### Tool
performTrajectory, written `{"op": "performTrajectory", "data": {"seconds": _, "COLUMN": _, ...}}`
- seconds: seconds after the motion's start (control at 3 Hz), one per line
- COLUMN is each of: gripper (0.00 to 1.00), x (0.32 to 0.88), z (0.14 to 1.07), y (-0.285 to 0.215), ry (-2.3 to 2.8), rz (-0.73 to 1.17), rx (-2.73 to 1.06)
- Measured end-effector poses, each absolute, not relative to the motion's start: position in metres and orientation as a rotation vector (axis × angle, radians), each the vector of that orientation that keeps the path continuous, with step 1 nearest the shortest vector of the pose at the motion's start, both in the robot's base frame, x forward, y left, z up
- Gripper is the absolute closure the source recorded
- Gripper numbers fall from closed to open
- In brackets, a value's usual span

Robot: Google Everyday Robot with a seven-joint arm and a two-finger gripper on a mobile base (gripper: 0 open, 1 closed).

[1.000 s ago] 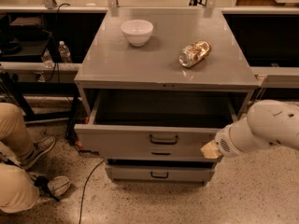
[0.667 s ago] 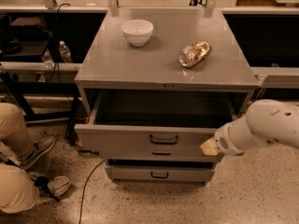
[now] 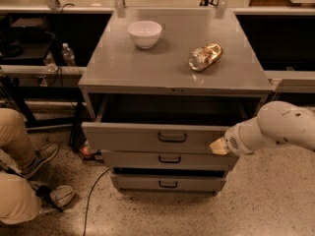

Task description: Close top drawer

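The top drawer is the uppermost of three grey drawers and stands pulled out, its dark inside showing under the cabinet top. Its flat front carries a small dark loop handle. The white arm comes in from the right, and my gripper rests at the right end of the drawer front, touching or very close to it. The arm's wrist hides most of the gripper.
A white bowl and a crumpled shiny can lie on the cabinet top. Two lower drawers sit below. A person's legs and shoes are at the left, with a cable on the floor. Water bottles stand behind.
The arm has shifted slightly left toward the drawer front. The drawer looks less far out than before.
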State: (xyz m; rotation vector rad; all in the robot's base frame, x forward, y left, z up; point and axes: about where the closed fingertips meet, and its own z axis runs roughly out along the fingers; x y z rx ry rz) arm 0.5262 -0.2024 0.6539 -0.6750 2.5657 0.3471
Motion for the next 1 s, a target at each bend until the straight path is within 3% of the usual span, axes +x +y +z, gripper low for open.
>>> {"op": "performTrajectory", "data": {"seconds": 1.0, "gripper": 1.0, "x": 0.596, "z": 0.659, "y": -0.196, "ry": 2.459, "rz": 0.382, "rx": -0.648}}
